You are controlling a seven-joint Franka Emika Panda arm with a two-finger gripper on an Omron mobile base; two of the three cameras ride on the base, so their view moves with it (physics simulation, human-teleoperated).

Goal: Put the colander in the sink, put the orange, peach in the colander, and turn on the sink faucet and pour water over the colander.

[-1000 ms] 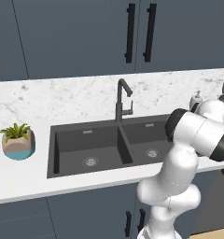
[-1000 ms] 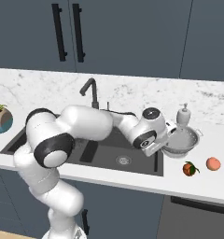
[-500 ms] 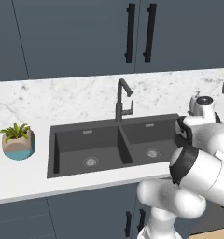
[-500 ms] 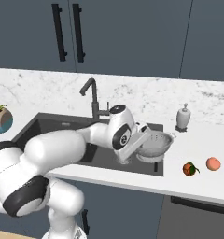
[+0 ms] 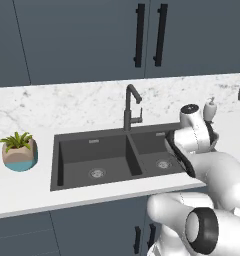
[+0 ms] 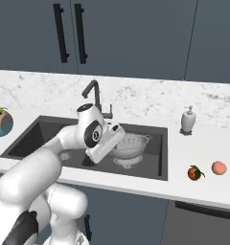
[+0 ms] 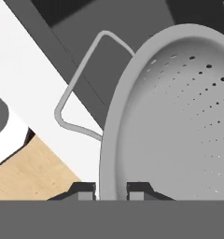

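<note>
My gripper (image 6: 115, 143) is shut on the rim of the silver perforated colander (image 6: 131, 146), which hangs above the right basin of the dark sink (image 6: 161, 158). In the hand view the colander (image 7: 179, 116) has its rim pinched between my fingertips (image 7: 87, 189), and its wire handle (image 7: 76, 93) sticks out to one side. The orange (image 6: 195, 172) and the paler peach (image 6: 219, 167) lie on the counter right of the sink. The faucet (image 6: 92, 94) stands behind the basins with no water running.
A white soap dispenser (image 6: 188, 120) stands on the counter behind the fruit. A potted plant (image 5: 19, 149) sits at the far left of the counter. My arm reaches across the sink's front edge (image 5: 117, 187). Dark cabinets hang above.
The gripper has carried the colander left from the counter by the soap dispenser, over the sink's edge to above the right basin. The fruit has not moved.
</note>
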